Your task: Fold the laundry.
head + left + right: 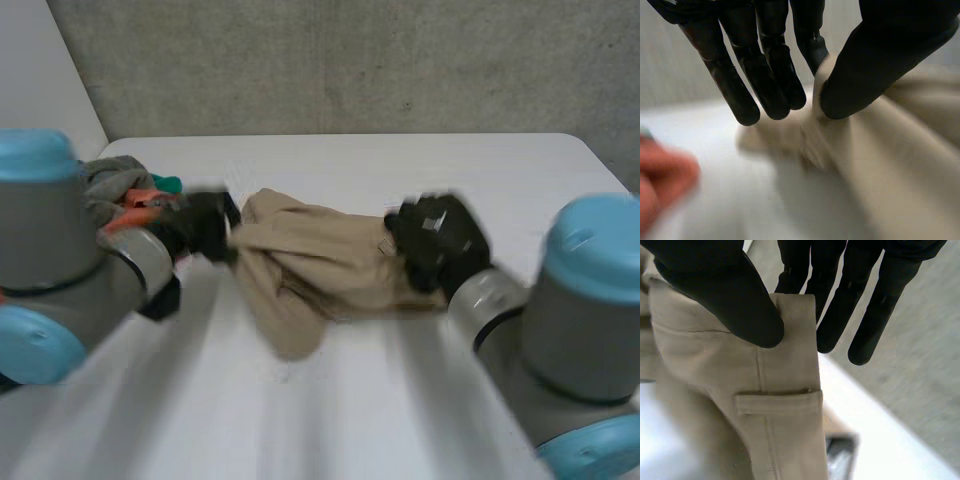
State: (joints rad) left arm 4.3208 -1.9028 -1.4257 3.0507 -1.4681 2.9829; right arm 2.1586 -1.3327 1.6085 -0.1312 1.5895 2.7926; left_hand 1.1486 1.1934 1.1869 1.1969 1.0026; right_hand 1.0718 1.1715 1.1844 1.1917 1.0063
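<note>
A beige pair of trousers (310,265) hangs crumpled between my hands over the middle of the white table (420,170). My left hand (205,225) is at the garment's left end; in the left wrist view its thumb (865,70) pinches a fold of the beige cloth (880,150) against the fingers (780,75). My right hand (440,240) is at the right end. There its thumb (735,300) presses the waistband corner (790,325), just above a belt loop (777,402), against the fingers (850,305).
A heap of other laundry (125,190), grey, orange and teal, lies at the table's left behind my left arm. A blurred reddish item (662,185) sits beside my left hand. A concrete wall (350,60) stands behind the table.
</note>
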